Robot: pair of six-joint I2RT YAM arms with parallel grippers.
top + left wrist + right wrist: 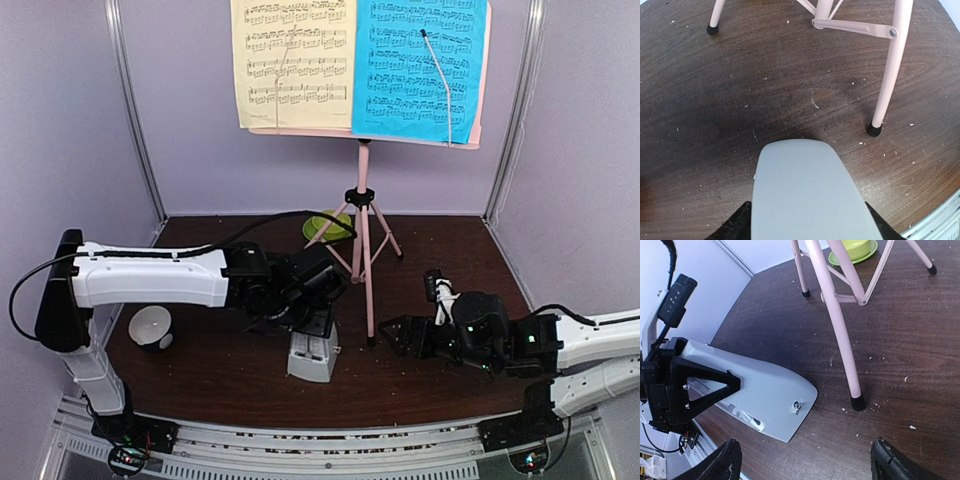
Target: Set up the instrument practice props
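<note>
- Left tool [310, 322]: closed on metronome [312, 358], black fingers against both grey sides.
- Metronome: lower centre of top view, base down at bench [450, 250]; cannot tell if it rests fully. Just left of nearest leg of pink music stand [363, 230].
- Stand: upright, centre of frame.
- Yellow page [290, 65] and blue page [415, 65]: side by side on panel, top of frame.
- Right tool [805, 465]: wide open, empty, lower right, near same leg.
- Green bowl [322, 226]: behind stand.
- Small white bowl [150, 325]: lower left.

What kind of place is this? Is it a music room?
Probably a robot test booth dressed as a music corner: a pink music stand holding sheet-music pages, a metronome, and robot arms bolted to the table.
</note>
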